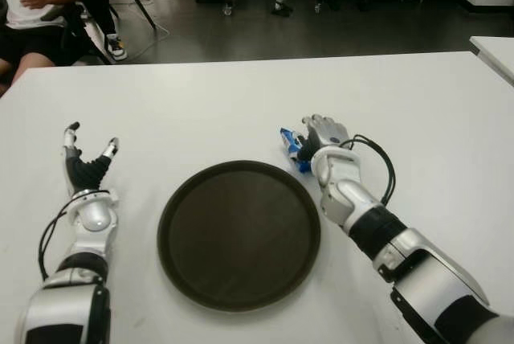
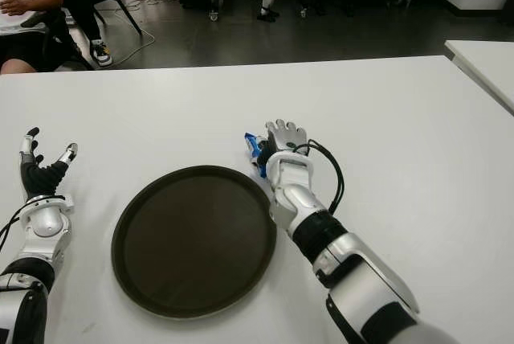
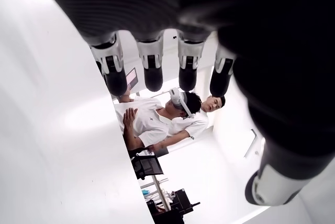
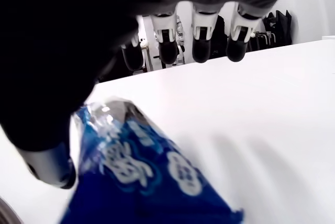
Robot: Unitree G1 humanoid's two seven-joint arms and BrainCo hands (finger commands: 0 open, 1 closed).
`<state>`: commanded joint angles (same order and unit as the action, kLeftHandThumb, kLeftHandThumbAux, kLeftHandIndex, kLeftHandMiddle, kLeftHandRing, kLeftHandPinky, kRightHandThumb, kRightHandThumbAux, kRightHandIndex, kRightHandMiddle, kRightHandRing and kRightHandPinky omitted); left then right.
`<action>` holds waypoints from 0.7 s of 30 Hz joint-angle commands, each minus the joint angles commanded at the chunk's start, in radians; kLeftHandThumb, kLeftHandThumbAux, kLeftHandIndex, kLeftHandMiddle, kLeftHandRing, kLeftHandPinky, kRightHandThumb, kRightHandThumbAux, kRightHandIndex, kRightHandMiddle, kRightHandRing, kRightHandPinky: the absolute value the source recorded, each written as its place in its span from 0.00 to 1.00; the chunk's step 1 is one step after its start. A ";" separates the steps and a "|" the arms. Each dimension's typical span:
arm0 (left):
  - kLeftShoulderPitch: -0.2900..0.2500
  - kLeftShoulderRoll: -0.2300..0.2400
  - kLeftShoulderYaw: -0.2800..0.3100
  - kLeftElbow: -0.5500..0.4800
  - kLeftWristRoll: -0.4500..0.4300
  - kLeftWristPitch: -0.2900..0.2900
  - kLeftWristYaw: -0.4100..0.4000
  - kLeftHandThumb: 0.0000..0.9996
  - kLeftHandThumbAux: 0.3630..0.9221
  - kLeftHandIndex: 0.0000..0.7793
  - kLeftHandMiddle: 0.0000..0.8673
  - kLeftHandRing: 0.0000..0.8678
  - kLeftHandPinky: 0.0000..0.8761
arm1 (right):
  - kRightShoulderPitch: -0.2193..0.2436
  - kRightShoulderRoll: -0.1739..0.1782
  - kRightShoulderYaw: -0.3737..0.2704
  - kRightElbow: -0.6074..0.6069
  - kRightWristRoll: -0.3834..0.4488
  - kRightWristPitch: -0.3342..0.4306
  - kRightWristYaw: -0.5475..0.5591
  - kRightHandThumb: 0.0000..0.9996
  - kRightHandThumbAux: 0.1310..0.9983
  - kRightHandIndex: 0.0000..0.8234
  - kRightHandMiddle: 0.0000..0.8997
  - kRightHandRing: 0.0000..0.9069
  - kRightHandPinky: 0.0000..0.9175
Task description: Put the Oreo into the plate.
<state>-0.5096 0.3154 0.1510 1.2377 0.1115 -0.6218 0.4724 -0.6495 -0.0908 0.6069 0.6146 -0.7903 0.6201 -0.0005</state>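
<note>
blue foil oreo packet (image 1: 293, 148) lying on the white table (image 1: 241, 111) just beyond the round dark brown plate (image 1: 239, 234) rim, right hand (image 1: 324, 137) directly over it, fingers relaxed, not gripping, left hand (image 1: 87, 165) released, fingers spread, left of the plate

Twin head eyes down onto one shared table (image 1: 241, 103); wrist cameras close beneath each palm.
</note>
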 joint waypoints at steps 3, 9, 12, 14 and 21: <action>0.001 0.004 -0.001 0.000 0.001 0.001 -0.002 0.00 0.58 0.02 0.01 0.00 0.00 | -0.002 -0.002 0.004 0.021 -0.001 -0.003 -0.005 0.14 0.57 0.05 0.00 0.00 0.00; 0.004 0.008 -0.004 -0.001 0.004 0.001 -0.002 0.00 0.56 0.01 0.00 0.00 0.00 | -0.007 0.005 0.008 0.043 -0.002 0.006 -0.009 0.14 0.55 0.03 0.00 0.00 0.00; 0.002 0.005 0.001 -0.001 -0.003 0.000 -0.006 0.00 0.54 0.01 0.00 0.00 0.00 | -0.007 0.006 0.008 0.049 0.000 0.007 -0.014 0.13 0.54 0.01 0.00 0.00 0.00; 0.002 0.005 0.002 -0.002 -0.005 -0.002 -0.006 0.00 0.54 0.01 0.00 0.00 0.00 | -0.007 0.006 0.008 0.050 0.001 0.008 -0.015 0.13 0.54 0.00 0.00 0.00 0.00; 0.005 0.005 -0.008 -0.009 0.008 -0.015 0.016 0.00 0.56 0.01 0.00 0.00 0.00 | -0.004 0.009 -0.001 0.046 0.011 0.008 -0.017 0.13 0.54 0.00 0.00 0.00 0.00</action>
<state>-0.5045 0.3208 0.1428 1.2291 0.1191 -0.6367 0.4884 -0.6539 -0.0822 0.6054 0.6603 -0.7796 0.6280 -0.0174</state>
